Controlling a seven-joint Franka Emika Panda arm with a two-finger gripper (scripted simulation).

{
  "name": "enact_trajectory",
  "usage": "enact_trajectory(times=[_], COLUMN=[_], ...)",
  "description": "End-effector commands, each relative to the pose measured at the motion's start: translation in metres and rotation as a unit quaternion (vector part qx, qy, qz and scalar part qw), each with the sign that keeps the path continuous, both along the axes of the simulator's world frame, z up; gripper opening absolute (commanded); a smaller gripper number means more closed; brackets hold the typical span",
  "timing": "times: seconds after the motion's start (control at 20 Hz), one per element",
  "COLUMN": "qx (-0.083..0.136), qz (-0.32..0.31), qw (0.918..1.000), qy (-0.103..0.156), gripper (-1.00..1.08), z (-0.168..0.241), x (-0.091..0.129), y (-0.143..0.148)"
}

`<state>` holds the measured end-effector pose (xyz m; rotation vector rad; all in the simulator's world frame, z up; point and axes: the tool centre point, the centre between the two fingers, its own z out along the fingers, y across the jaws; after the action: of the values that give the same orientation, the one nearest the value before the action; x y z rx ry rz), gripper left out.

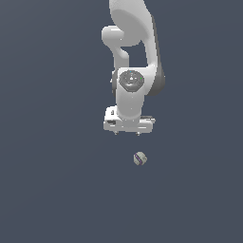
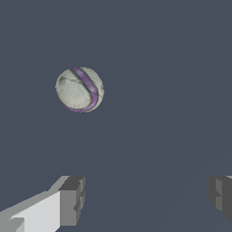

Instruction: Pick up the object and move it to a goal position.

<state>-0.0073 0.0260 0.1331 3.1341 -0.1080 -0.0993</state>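
Note:
The object is a tiny off-white ball with a thin purple stripe, lying on the flat dark grey floor. In the exterior view it sits lower in the picture than my gripper and slightly toward that view's right. In the wrist view the ball shows large and clear, away from the span between my fingertips. My gripper is open, its two fingers wide apart with nothing between them. It does not touch the ball.
The white arm rises behind the gripper in the exterior view. The dark grey floor runs flat all around, and no other object shows in either view.

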Motion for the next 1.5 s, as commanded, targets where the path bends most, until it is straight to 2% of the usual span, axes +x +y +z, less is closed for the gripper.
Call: enact_trajectory(times=[0.0,0.35,0.7,1.05,1.45], qx=[-0.001,-0.004,-0.007,-0.01,-0.013], qz=[-0.024,-0.11,-0.199,-0.286,-0.381], qw=[0.9997,0.9939,0.9799,0.9582,0.9243], qy=[-0.001,-0.005,-0.009,-0.013,-0.018], gripper=[1.0,1.0,1.0,1.0,1.0], z=[-0.002,-0.008,-0.016,-0.023,-0.031], x=[0.004,0.017,0.03,0.043,0.057], y=[0.002,0.01,0.019,0.028,0.04])
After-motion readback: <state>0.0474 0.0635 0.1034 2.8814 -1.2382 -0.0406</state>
